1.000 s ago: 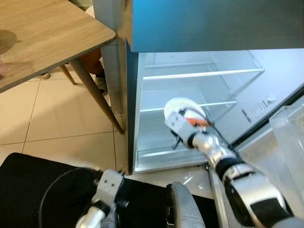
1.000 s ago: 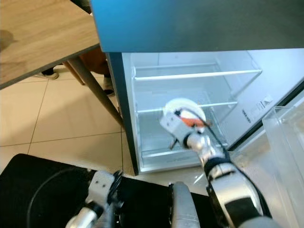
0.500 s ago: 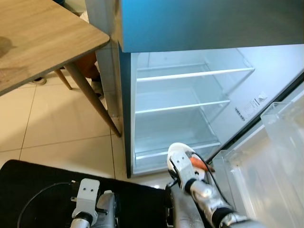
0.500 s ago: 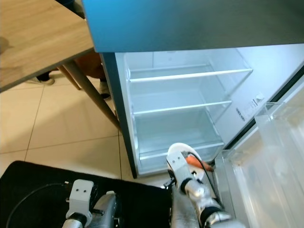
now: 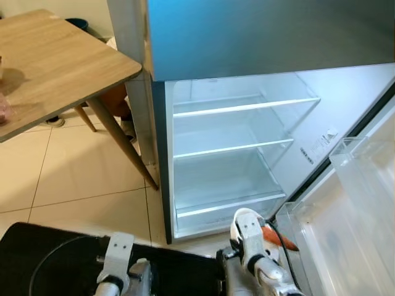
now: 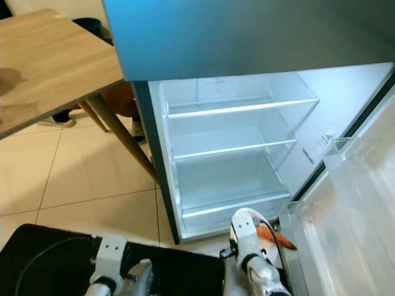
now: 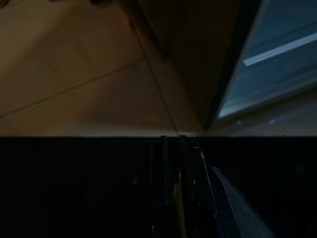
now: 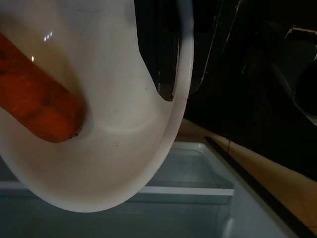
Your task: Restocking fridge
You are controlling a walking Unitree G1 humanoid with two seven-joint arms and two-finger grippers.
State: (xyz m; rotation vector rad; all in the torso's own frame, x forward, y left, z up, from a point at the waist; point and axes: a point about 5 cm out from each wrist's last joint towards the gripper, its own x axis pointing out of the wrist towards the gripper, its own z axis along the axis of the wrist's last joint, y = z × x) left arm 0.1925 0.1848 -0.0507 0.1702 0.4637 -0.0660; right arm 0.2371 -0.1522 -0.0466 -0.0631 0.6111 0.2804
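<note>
Right pincer (image 8: 166,74) clamps white plate (image 8: 114,148) holding carrot (image 8: 39,104) before open fridge (image 5: 228,154)

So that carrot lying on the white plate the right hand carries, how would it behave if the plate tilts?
The carrot looks round-bodied and lies loose on the glossy white plate, so it would probably roll or slide. The plate's raised rim may catch it on a slight tilt. The right hand seems to pinch the rim at one spot, so the plate could tip.
</note>
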